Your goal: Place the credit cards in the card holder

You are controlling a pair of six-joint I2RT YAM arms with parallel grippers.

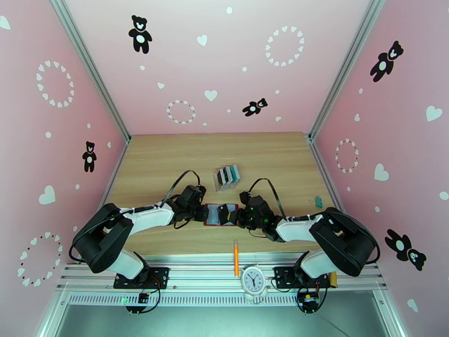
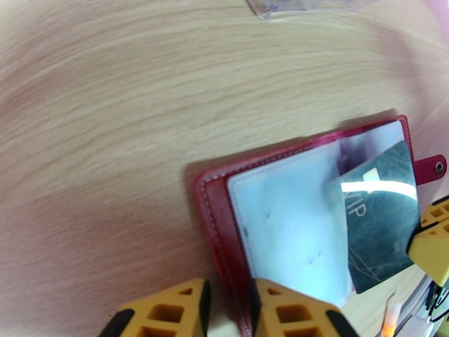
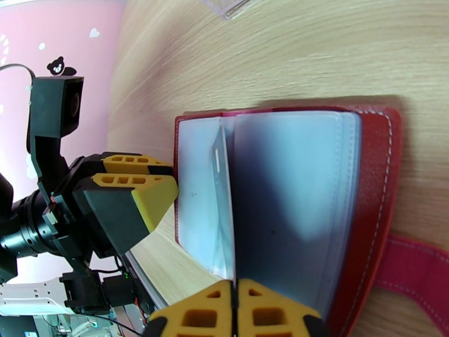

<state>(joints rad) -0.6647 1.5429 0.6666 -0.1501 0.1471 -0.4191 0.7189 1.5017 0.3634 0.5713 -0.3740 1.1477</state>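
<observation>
The card holder (image 1: 214, 215), a red wallet, lies open on the wooden table between both grippers, its greyish clear pockets (image 2: 280, 220) facing up. My left gripper (image 2: 229, 290) is partly open at the red left edge of the card holder (image 3: 297, 181). A dark teal credit card (image 2: 381, 220) stands tilted over the right pocket, its inner edge tucked under the clear leaf. My right gripper (image 3: 233, 282) is shut on this card's outer edge, and its yellow fingertip (image 2: 432, 242) shows beside the card. From above, the left gripper (image 1: 199, 213) and right gripper (image 1: 229, 215) face each other across the wallet.
A clear slotted rack (image 1: 227, 177) holding several more cards stands just behind the wallet. An orange pen (image 1: 236, 256) lies at the near edge, by a small white clock (image 1: 253, 279). A small teal object (image 1: 318, 201) sits at the right. Pink walls enclose the table.
</observation>
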